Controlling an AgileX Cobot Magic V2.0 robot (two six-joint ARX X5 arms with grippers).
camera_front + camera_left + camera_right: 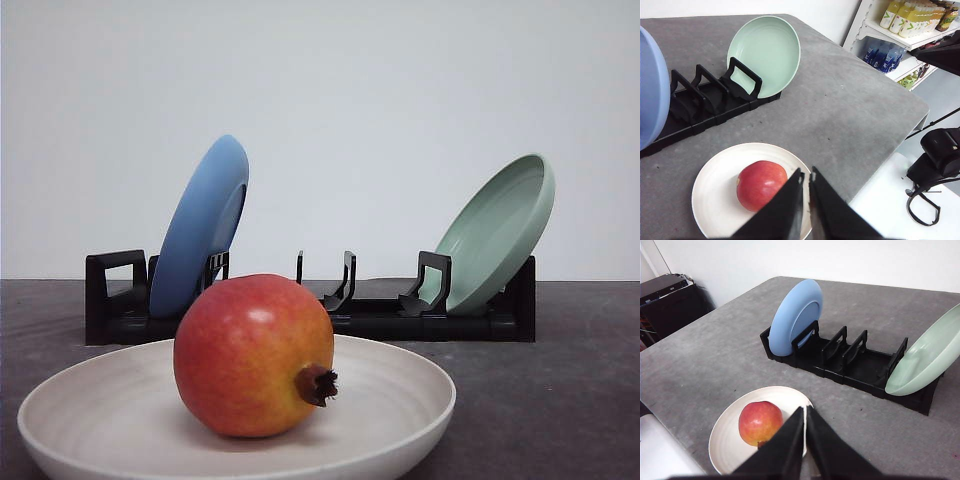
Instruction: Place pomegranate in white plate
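the glossy round red-and-yellow pomegranate (256, 355) sits inside the shallow cream-white round plate (400, 400), dark calyx pointing sideways, on the grey table (560, 400). behind it the black slotted dish rack (350, 310) holds a tilted blue plate (203, 225) at one end and a leaning pale green plate (500, 230) at the other. the left gripper (806, 182) has its fingers pressed together, holding nothing, apart from the fruit. the right gripper (805, 417) is likewise closed and empty. the left wrist view adds shelves of bottles (912, 17) beyond the table edge.
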